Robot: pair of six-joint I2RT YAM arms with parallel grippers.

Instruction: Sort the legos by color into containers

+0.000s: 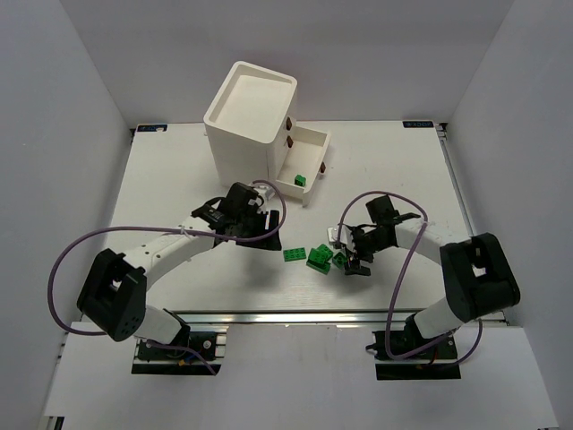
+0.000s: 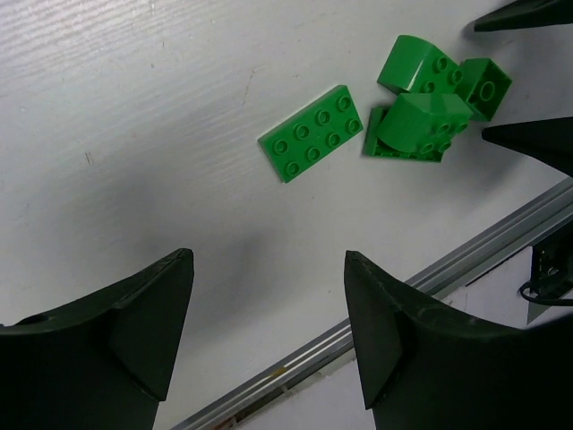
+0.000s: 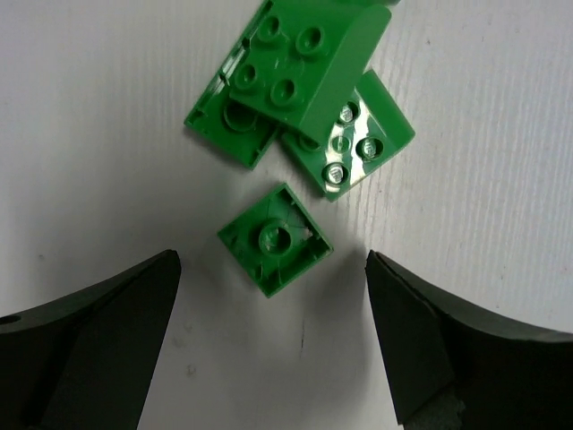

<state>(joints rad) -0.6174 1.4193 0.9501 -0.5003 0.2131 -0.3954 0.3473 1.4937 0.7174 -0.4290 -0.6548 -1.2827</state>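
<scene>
Several green legos lie on the table in front of the arms: a flat plate, a stacked cluster and a small square brick. My right gripper is open right over the small brick. In the right wrist view that brick lies upside down just ahead of my open gripper, with the cluster beyond it. My left gripper is open and empty, left of the plate; the left wrist view shows it over bare table. The white cabinet has its lowest drawer pulled out, with green bricks inside. No yellow-green or purple legos show.
The two upper drawers are shut, their brown knobs facing right. A metal rail runs along the table's near edge. White walls close in the left, right and back. The right gripper's black fingers show at the left wrist view's right edge.
</scene>
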